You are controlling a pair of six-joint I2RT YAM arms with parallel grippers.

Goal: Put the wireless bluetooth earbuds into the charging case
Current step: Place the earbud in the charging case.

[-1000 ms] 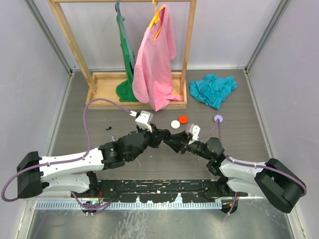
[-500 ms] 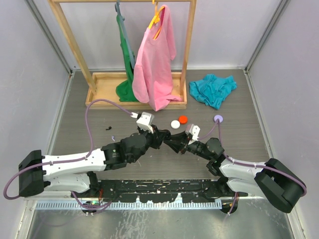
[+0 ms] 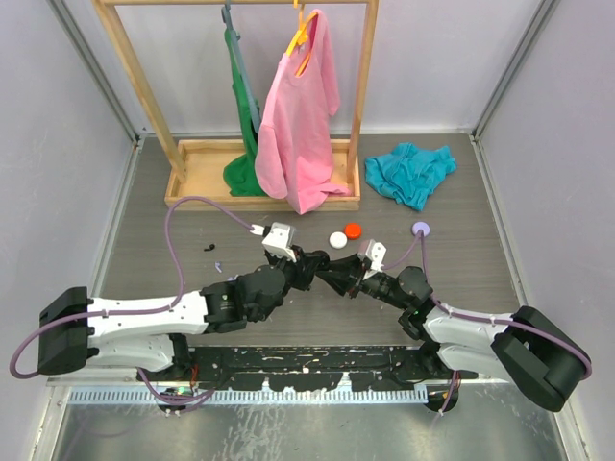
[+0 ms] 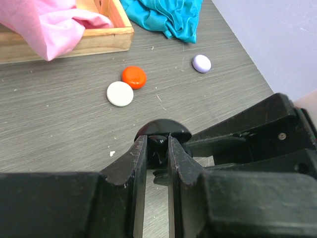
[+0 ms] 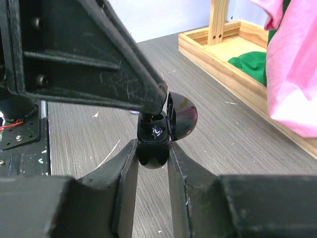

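My right gripper (image 5: 152,148) is shut on a glossy black charging case (image 5: 152,151) and holds it above the table with its domed lid (image 5: 182,116) swung open. My left gripper (image 4: 156,148) meets it from the other side, its fingertips (image 5: 154,105) at the case's opening, shut on a small black earbud (image 4: 157,143) that sits at the case's mouth. Both grippers touch tip to tip at mid-table in the top view (image 3: 315,272). Two tiny bits, one black (image 3: 209,248) and one lilac (image 3: 218,266), lie on the table to the left.
Three round cases lie behind the grippers: white (image 3: 337,239), red (image 3: 353,230) and lilac (image 3: 420,229). A wooden rack (image 3: 197,161) with a pink shirt (image 3: 298,115) and a green garment stands at the back. A teal cloth (image 3: 411,171) lies at the back right.
My left arm has shifted a little to the right and its wrist has dropped slightly. The grippers stay together at the case. The right arm has not moved.
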